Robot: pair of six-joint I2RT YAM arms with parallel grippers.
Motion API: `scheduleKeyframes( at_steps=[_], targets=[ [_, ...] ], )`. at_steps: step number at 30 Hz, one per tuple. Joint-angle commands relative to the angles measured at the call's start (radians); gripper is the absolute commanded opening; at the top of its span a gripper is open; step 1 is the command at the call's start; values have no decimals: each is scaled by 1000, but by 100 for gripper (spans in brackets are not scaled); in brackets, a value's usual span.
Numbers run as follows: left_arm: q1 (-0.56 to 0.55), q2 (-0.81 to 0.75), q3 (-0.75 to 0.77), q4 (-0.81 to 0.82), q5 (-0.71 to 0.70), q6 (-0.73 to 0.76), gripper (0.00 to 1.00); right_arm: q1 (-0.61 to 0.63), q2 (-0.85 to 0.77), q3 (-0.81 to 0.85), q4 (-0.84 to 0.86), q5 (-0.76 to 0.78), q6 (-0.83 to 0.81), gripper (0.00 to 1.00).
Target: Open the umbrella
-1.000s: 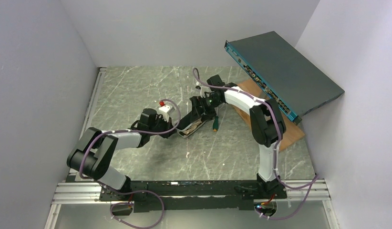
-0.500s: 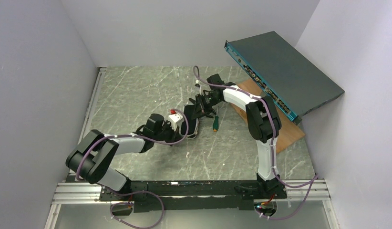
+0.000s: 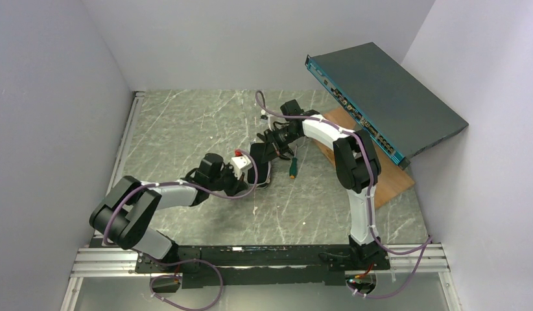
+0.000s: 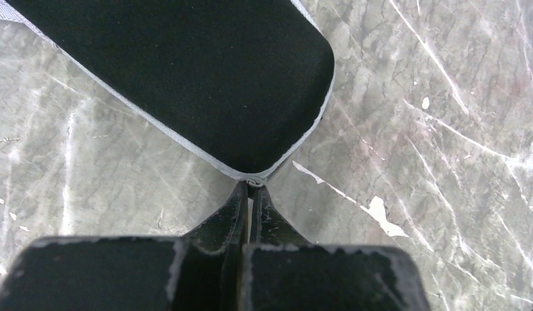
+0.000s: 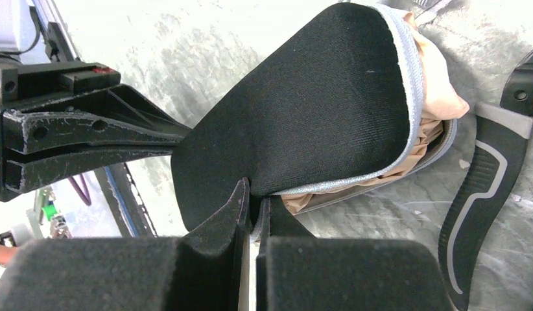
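The umbrella (image 3: 260, 166) lies mid-table between both arms. In the wrist views it shows a black fabric panel (image 5: 303, 123) with a grey edge, and pale beige crinkled fabric (image 5: 439, 91) bulges out beneath. My left gripper (image 4: 253, 186) is shut on the grey edge at the panel's rounded corner. It also appears in the right wrist view as dark fingers (image 5: 121, 136) pinching the panel's far end. My right gripper (image 5: 254, 194) is shut on the panel's near edge. In the top view the left gripper (image 3: 246, 173) and right gripper (image 3: 265, 150) sit close together over the umbrella.
A green-handled screwdriver (image 3: 292, 170) lies just right of the umbrella; a black and grey handle (image 5: 474, 194) is beside the right gripper. A dark network switch (image 3: 380, 103) leans on the right wall over a wooden board (image 3: 387, 178). Walls close in three sides.
The right gripper has shut on the umbrella's black fabric. The left arm has moved right with its held edge, bringing both grippers close together.
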Motion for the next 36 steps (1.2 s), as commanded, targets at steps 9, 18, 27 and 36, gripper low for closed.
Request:
scheduleKeyframes(
  at_steps=[9,18,27,36],
  targets=[
    [45,68,144,42,-66,155,0,32,88,-36,-183,156,-279,0],
    [77,164,255,72,-83,206,0,40,93,-18,-200,110,-291,0],
    [117,235,321,105,-156,102,0,31,91,4,-214,84,-299,0],
    [200,236,348,204,-87,-175,5,28,87,15,-205,78,-293,0]
  ],
)
